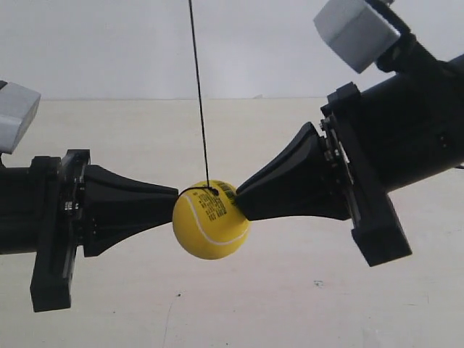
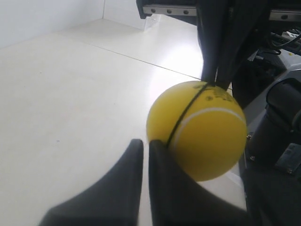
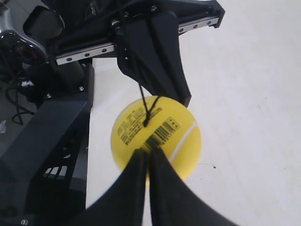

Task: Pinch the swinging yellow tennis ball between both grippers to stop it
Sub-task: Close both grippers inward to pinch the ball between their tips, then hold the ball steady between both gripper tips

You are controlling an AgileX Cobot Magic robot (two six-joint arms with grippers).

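The yellow tennis ball (image 1: 211, 221) hangs from a thin black string (image 1: 197, 87) above the pale table. It is squeezed between two black wedge grippers. The barcode label faces the arm at the exterior view's right, so that is my right gripper (image 1: 238, 197); its shut tips (image 3: 149, 153) press on the barcode side of the ball (image 3: 183, 141). My left gripper (image 1: 176, 199) meets the opposite side. In the left wrist view its tips (image 2: 146, 143) are shut and only one finger touches the ball (image 2: 207, 136). Each wrist view shows the other gripper behind the ball (image 2: 216, 80) (image 3: 182, 96).
The cream table (image 1: 290, 304) runs under the ball, with a white wall behind. Light grey boxes (image 1: 355, 29) sit on both arms (image 1: 14, 112). Black arm bases and cables (image 3: 28, 52) stand at the table's side. A small dark speck (image 1: 317, 283) marks the surface.
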